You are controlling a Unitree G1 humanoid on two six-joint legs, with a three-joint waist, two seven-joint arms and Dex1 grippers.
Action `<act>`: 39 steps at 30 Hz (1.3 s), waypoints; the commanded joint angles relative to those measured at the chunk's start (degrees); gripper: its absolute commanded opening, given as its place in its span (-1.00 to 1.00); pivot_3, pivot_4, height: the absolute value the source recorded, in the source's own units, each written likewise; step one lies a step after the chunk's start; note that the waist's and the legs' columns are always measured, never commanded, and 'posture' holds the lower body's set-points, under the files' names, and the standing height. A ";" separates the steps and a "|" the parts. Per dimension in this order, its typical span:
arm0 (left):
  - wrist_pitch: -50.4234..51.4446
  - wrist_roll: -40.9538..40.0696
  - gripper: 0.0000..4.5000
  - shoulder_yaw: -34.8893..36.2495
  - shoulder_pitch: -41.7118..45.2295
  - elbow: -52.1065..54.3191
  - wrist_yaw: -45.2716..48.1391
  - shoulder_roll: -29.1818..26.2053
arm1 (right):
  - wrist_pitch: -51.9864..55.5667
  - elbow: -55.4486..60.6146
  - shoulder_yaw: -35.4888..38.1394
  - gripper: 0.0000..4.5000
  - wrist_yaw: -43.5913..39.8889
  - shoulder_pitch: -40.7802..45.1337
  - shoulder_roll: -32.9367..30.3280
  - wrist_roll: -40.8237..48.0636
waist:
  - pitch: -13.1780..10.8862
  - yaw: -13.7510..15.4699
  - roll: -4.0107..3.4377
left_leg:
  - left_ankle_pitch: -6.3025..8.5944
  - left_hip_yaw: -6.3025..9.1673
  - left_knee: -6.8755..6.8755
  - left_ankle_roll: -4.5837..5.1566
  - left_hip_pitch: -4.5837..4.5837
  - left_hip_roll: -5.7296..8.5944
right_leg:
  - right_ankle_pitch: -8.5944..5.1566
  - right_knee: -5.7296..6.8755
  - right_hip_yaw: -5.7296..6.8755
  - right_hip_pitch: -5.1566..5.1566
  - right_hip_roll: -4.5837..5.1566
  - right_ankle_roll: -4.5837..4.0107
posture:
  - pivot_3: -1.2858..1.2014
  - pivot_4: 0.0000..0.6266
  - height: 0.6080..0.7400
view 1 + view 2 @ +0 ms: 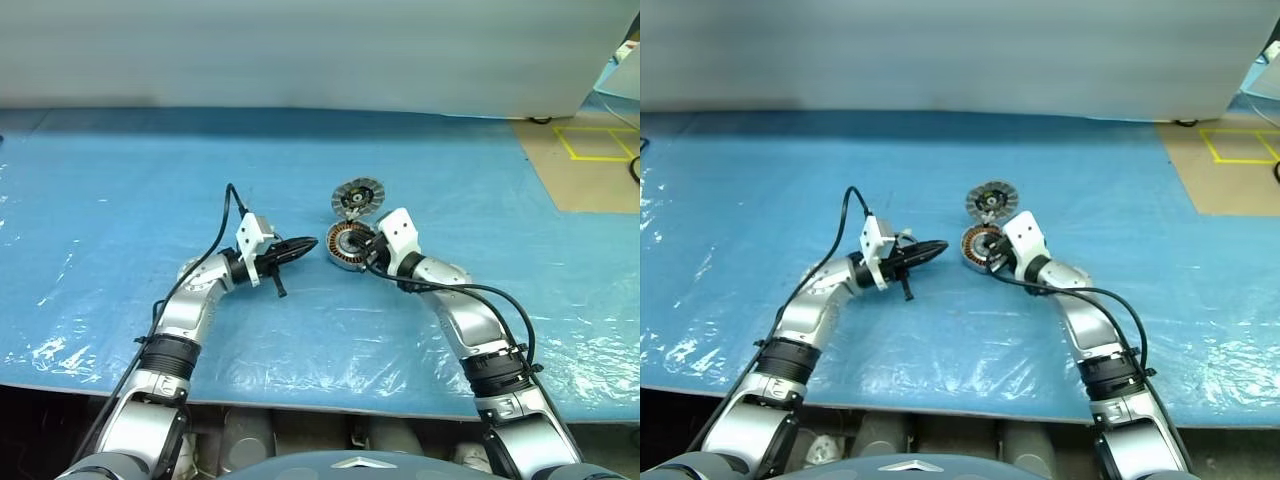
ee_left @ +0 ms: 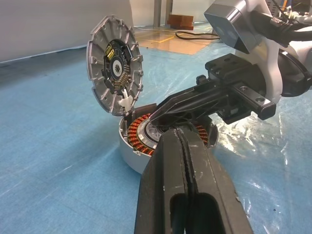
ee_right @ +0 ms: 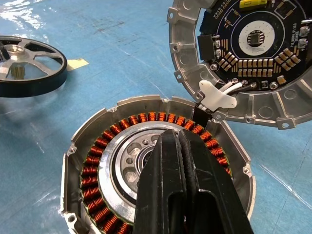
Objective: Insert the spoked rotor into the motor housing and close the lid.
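"What kind of place is this?"

"A robot lab. A blue plastic sheet (image 1: pixel 120 200) covers the table, yellow tape (image 1: pixel 598 143) marks squares on the table top far right, and a plain grey wall (image 1: pixel 300 50) stands behind."

A blue plastic-covered table (image 1: pixel 120 200) fills most of the scene, with a pale wall behind it and a patch of brown table top marked with yellow tape (image 1: pixel 600 145) at the far right. Near the middle lies the motor housing (image 1: pixel 347 243), its copper windings visible, and the lid (image 1: pixel 358 197) stands open just behind it, touching its far edge. The right gripper (image 1: pixel 366 250) reaches in from the right and sits at the housing, fingers together. The left gripper (image 1: pixel 305 243) points level toward the housing from the left, fingers closed, a small gap short of it.
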State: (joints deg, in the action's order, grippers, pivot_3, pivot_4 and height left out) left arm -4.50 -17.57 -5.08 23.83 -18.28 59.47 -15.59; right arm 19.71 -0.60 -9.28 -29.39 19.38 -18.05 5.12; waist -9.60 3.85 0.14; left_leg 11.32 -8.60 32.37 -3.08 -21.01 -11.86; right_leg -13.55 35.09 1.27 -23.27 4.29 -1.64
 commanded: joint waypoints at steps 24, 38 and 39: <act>0.28 -2.24 -1.00 2.07 1.03 1.40 0.97 -0.91 | 2.69 4.95 4.71 -0.98 -5.38 0.13 3.04 7.68 | 0.01 0.04 0.00 | 0.00 -0.01 0.13 0.00 0.01 -0.02 | -0.12 0.15 -0.02 0.00 0.01 -0.20 | 0.03 -0.52 1.00; 4.40 -3.85 -1.00 5.14 9.73 -4.24 10.91 -11.69 | -4.03 5.85 1.92 -0.98 -18.75 -3.06 -6.66 7.58 | 0.00 0.07 0.00 | -0.01 0.00 0.18 0.03 0.02 -0.02 | -0.13 0.23 -0.01 -0.01 0.00 -0.22 | 0.03 -0.52 1.00; 3.71 -2.97 -1.00 4.65 10.90 -6.24 12.64 -12.74 | -4.04 6.00 1.89 -0.98 -18.91 -3.04 -6.74 7.68 | 0.00 0.04 0.00 | -0.01 0.00 0.19 0.03 0.02 -0.02 | -0.13 0.27 -0.01 -0.01 0.00 -0.23 | 0.03 -0.52 1.00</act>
State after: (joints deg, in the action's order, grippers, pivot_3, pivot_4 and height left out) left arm 0.39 -21.15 -0.43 32.70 -22.62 69.10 -26.94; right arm 16.88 3.11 -7.77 -47.52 16.48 -24.66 11.45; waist -9.60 3.90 0.14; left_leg 11.31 -8.60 32.57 -3.05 -20.99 -11.88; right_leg -13.68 35.36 1.26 -23.29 4.29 -1.87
